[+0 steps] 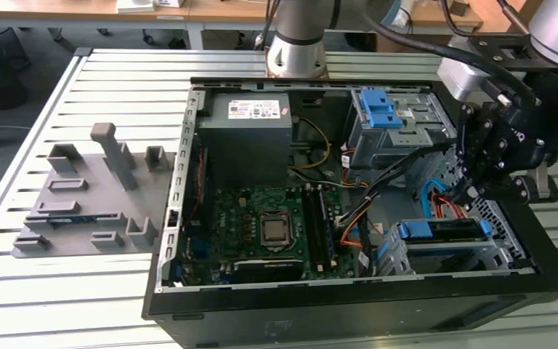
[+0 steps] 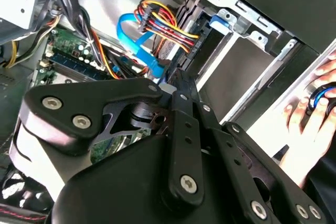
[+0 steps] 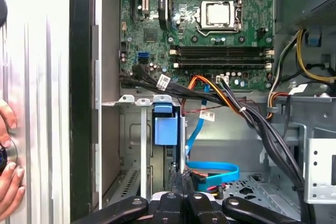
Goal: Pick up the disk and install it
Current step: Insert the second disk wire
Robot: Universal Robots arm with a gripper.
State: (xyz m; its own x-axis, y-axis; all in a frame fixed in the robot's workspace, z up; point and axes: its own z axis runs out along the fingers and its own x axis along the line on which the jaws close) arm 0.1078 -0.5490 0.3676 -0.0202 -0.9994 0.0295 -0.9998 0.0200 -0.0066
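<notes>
One disk sits in the lower drive bay of the open computer case, at about 4 o'clock from the motherboard in the exterior view. Its blue handle faces up out of the metal cage. The gripper hangs just above it, at about 1 o'clock from the handle. In the first wrist view its jaws look closed together and hold nothing, with the tip near the handle of the disk.

Judging by this, the step in hand is seating the disk fully in its bay. To do that well, any push should land square on the handle and run straight along the cage rails. A tilted push could jam the carrier. The blue flat cable and the black cable bundle lie close beside the bay, so the gripper should stay clear of them. A person's hand rests on the desk just outside the case wall.
</notes>
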